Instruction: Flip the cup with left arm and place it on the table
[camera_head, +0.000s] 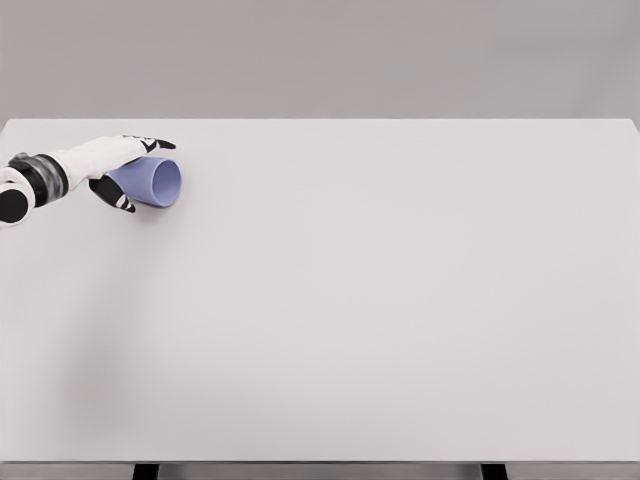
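A humanoid robot's left hand (122, 168) is open around a periwinkle-blue cup (152, 182) near the far left corner of a broad white table (380, 320), seen from the head camera. The cup lies tipped on its side within the open hand, its round open mouth turned to the right and slightly toward the camera, showing a smooth, matte interior of the same blue. Its body is a short tapered cylinder, plain and unmarked, with the look of moulded plastic. White fingers with black tips (162, 145) reach straight out over the top of the cup's wall, while a black-tipped thumb (124, 202) is spread below it, so the hand is still open around the vessel from the base end. Behind the hand, the glossy white forearm (45, 175) with a dark ribbed wrist band runs off the picture's left edge. A soft shadow sits just under the cup. The table is a flat, uniform, matte rectangle, its near edge showing two dark legs (146, 471) below. A plain grey wall (320, 55) stands beyond the table's far edge.
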